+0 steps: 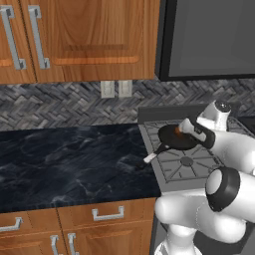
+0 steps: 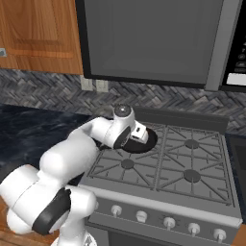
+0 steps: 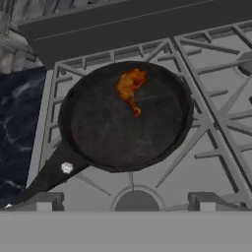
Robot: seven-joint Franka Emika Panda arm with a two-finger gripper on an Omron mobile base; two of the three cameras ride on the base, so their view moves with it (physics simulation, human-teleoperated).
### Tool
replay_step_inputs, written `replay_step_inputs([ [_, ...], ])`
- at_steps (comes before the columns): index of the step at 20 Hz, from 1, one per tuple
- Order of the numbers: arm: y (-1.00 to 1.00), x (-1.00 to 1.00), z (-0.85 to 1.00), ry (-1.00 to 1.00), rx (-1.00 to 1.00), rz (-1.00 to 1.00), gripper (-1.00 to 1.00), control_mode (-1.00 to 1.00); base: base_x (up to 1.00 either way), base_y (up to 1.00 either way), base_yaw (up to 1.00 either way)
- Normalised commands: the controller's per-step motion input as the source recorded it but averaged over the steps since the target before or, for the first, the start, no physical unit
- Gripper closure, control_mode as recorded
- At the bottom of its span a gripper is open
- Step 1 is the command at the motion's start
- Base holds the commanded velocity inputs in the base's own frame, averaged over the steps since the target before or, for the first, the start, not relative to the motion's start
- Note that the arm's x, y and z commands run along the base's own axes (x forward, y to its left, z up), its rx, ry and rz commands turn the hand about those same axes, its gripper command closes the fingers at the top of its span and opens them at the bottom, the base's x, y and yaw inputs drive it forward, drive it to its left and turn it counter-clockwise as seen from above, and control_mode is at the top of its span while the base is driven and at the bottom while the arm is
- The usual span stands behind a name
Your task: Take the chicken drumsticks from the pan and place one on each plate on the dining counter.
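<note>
Hovering over the stove [image 2: 192,163], the robot's fingers [image 3: 125,201] are spread wide apart and hold nothing. They hang above the frying pan [image 3: 123,123], which sits on the far left burner. The pan's long handle [image 1: 155,152] points toward the near left, over the edge of the black tabletop [image 1: 64,164] beside the stove.

One chicken drumstick [image 3: 131,88] lies in the pan, toward its far side. It is orange-brown, with the thick end far and the thin bone end pointing nearer. I can see just this one drumstick in the pan. The plates and the dining counter are somewhere else.

The next job, I think, is to go down and pinch the drumstick. A few things could go wrong. The drumstick is small and bent, so the fingers could close on the thin bone end and it might slip out. The fingers could also bump the pan's raised rim on the way down and push the pan across the burner. If they go down too far, they could hit the pan's floor. If the grip is weak, the drumstick may drop on the way.
</note>
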Motion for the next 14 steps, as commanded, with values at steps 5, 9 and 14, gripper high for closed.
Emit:
replay_step_inputs([
  [5,0.0,0.56,-0.46,0.08,0.0,-0.08,-1.0,-1.0,0.0,0.0,0.0],
  [9,0.0,0.59,-0.3,0.01,0.0,-0.07,-1.0,-1.0,0.0,0.0,0.0],
  [14,-0.01,0.6,-0.28,0.0,0.0,-0.04,-1.0,-1.0,0.0,0.0,0.0],
])
